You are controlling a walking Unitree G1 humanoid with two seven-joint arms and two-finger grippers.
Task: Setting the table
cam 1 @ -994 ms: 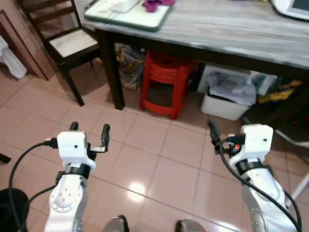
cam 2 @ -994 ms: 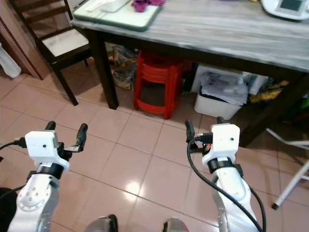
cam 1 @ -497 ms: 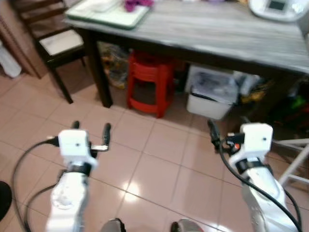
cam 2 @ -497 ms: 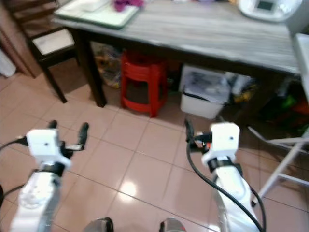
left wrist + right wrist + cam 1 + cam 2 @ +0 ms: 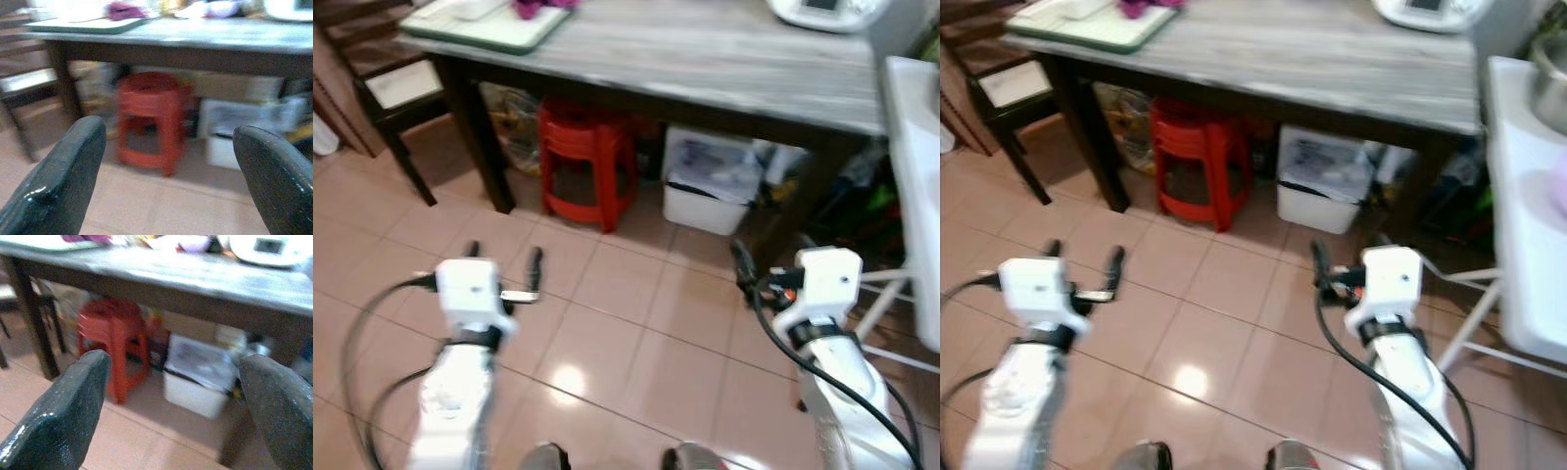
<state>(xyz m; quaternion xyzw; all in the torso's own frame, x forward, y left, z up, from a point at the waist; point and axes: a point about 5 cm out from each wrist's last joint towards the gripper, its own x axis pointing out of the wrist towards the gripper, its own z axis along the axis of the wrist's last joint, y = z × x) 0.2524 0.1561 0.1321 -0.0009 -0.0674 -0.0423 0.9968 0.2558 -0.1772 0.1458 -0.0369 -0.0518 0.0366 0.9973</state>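
Table (image 5: 705, 54) ahead; tray (image 5: 475, 24) on its left end, stool (image 5: 576, 157) and bin (image 5: 710, 181) under it, chair (image 5: 382, 88) at left.

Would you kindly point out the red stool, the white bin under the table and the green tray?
red stool (image 5: 576, 157), left eye view, on its front legs.
white bin (image 5: 707, 184), left eye view, on its lid.
green tray (image 5: 1107, 37), right eye view, on its near rim.
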